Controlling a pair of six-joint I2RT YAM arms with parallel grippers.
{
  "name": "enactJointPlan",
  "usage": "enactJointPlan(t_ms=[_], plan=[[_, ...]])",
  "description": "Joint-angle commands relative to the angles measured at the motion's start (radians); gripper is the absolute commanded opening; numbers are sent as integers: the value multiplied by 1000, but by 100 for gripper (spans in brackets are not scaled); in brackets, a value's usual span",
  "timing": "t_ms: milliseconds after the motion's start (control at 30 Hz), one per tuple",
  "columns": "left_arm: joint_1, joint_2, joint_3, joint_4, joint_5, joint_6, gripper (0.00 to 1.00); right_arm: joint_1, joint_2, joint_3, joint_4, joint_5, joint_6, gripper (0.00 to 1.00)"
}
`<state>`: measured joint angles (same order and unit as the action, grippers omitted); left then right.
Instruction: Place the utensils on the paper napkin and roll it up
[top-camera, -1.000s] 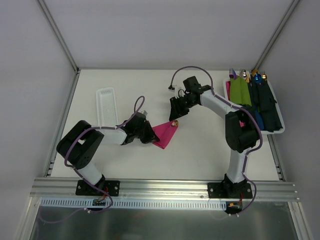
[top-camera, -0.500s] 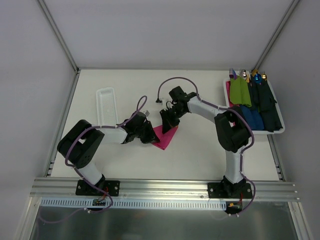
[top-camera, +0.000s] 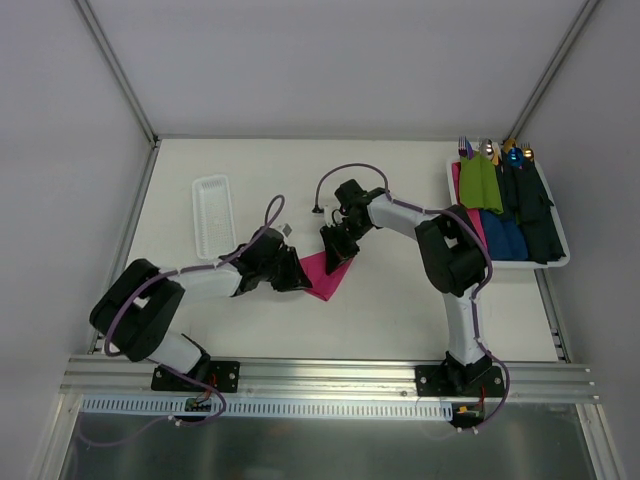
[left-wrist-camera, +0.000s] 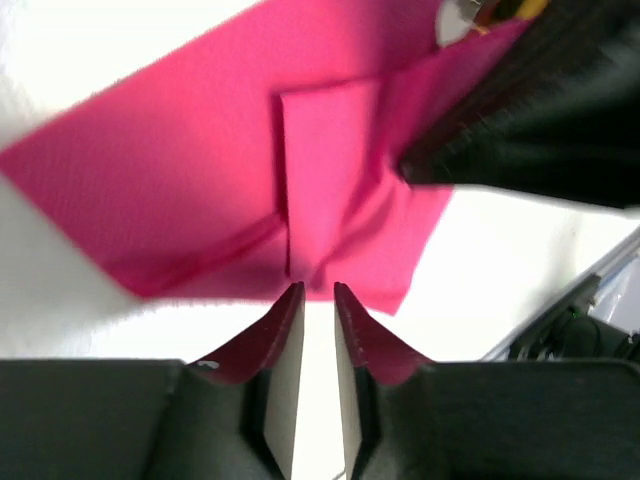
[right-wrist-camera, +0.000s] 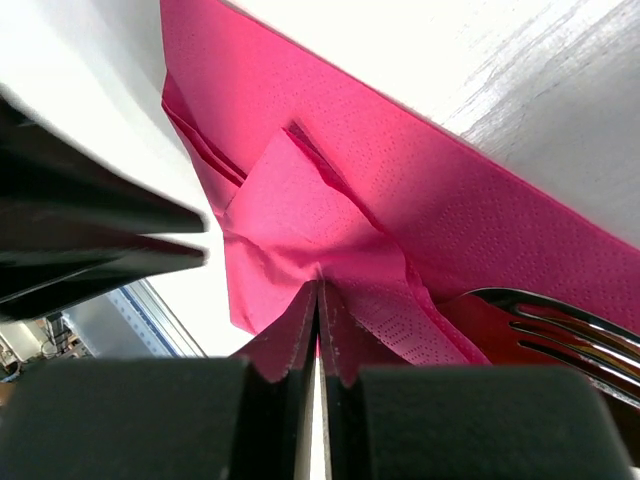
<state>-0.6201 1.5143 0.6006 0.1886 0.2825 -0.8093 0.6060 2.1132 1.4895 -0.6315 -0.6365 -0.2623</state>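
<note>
Centrally on the white surface (top-camera: 400, 300) lies the paper napkin (top-camera: 328, 272), a magenta-pink sheet partly folded over itself, and both arms reach in to meet at it. The left fingers (left-wrist-camera: 283, 350) come at it low from its left side. They stand a narrow slit apart, bare surface shows between them, and their tips stop just short of the napkin's edge, so they hold nothing. The right fingers (right-wrist-camera: 290, 340) come from the far side and are pressed tightly together. Their tips sit at a crumpled flap of the napkin, where the creases run in towards them, and they appear to pinch that fold of paper. Just beside them a fork (right-wrist-camera: 545, 325) lies on the napkin near one corner. Its shiny tines are plain in the right wrist view, though tinted by the pink paper. At least one other piece of cutlery, partly gold-coloured, on the napkin can be made out. A slim white tray (top-camera: 212, 212) lies well apart to the left. At the right edge a second tray (top-camera: 561, 260) holds green, blue and navy napkin rolls side by side, with coloured utensil ends showing at their far end.
</note>
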Motion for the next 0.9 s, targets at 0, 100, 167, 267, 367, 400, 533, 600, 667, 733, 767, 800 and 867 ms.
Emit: enactJointPlan(t_ms=[0,100,167,267,367,400,533,600,667,733,767,800,867], plan=[[3,-147,-38,-18,-39,47,20,11,56,-3,-40,127,-5,4],[5,-219,-42,-3,-40,30,24,14,56,-6,-43,129,-5,3],[2,-230,-39,8,-36,4,25,15,56,-6,-43,129,-5,3],[-9,-197,-44,58,-22,-39,25,15,57,-6,-43,132,-5,3],[-20,-151,-51,126,-17,-88,25,15,57,-8,-43,135,0,3],[-23,-119,-59,149,-16,-103,25,15,57,-8,-43,135,0,2],[-36,-30,-68,253,-13,-168,22,15,59,-8,-46,135,6,2],[-44,26,-71,279,-8,-200,22,17,57,-9,-46,132,11,2],[-49,56,-73,287,-20,-225,20,15,57,-12,-46,130,14,2],[-49,98,-81,285,-34,-243,18,15,56,-17,-46,126,14,2],[-49,118,-84,282,-51,-255,17,15,54,-20,-46,124,14,2],[-49,127,-82,260,-60,-260,16,15,51,-20,-46,124,12,2],[-49,144,-81,229,-78,-272,13,15,48,-28,-46,123,12,2]])
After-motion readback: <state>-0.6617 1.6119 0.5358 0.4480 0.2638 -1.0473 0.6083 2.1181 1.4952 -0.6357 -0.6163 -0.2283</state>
